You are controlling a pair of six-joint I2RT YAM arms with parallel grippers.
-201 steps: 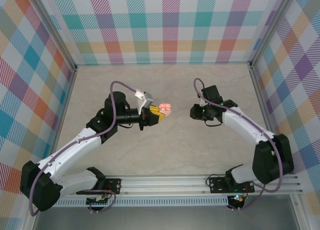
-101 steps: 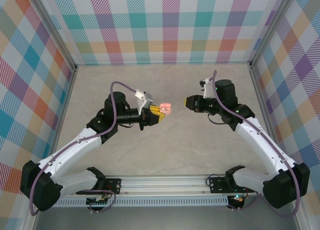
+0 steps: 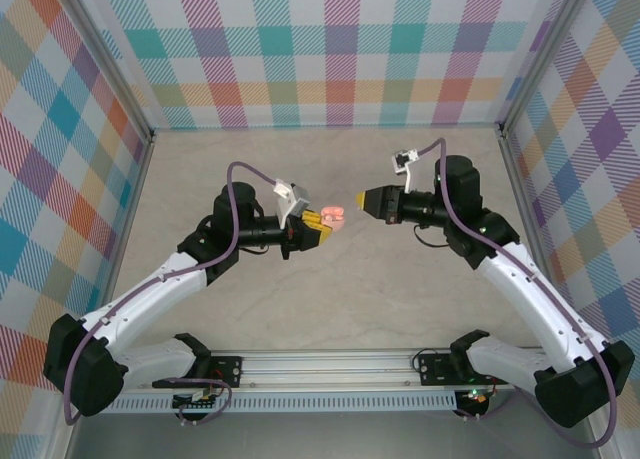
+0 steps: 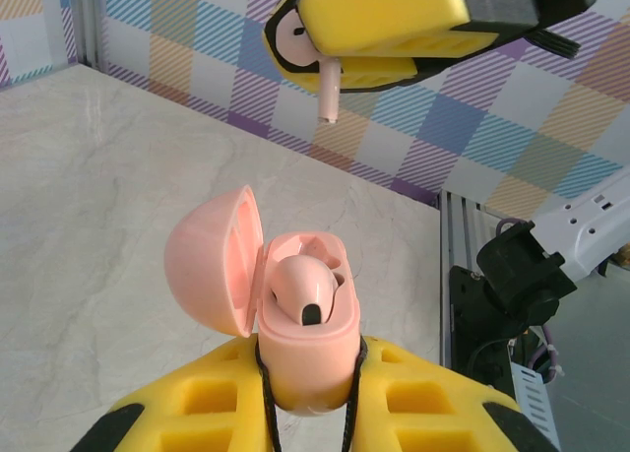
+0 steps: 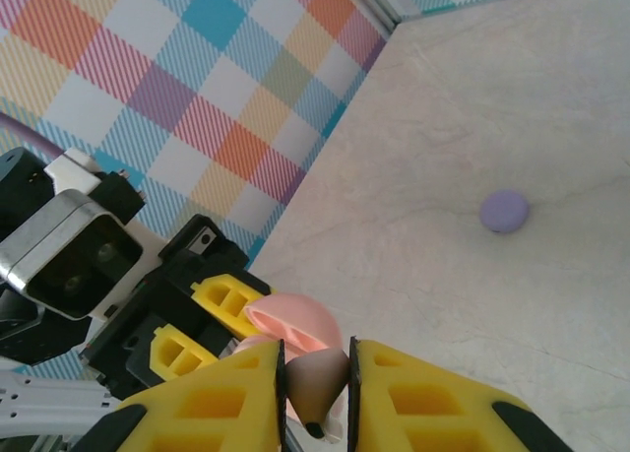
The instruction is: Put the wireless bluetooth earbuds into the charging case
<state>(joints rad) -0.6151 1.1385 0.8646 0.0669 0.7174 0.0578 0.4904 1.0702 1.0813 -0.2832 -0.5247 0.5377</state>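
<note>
Right hand (image 3: 367,201), pinching a pink earbud (image 4: 295,50), hangs just right of the open case (image 4: 305,344) clamped in the left hand (image 3: 319,227); stem points down, one bud (image 4: 300,292) already seated.

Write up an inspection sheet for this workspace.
Surface: marbled table.
Job's things: pink charging case, lid open, seated earbud inside; second earbud held close to the open case, not yet in.
Clutter: small purple round thing lying on the table.
Grippers: left gripper shut on the charging case; right gripper shut on the second earbud.
Cables: purple cables loop over both wrists.
Surroundings: plaid walls; metal rail at the near edge.
</note>
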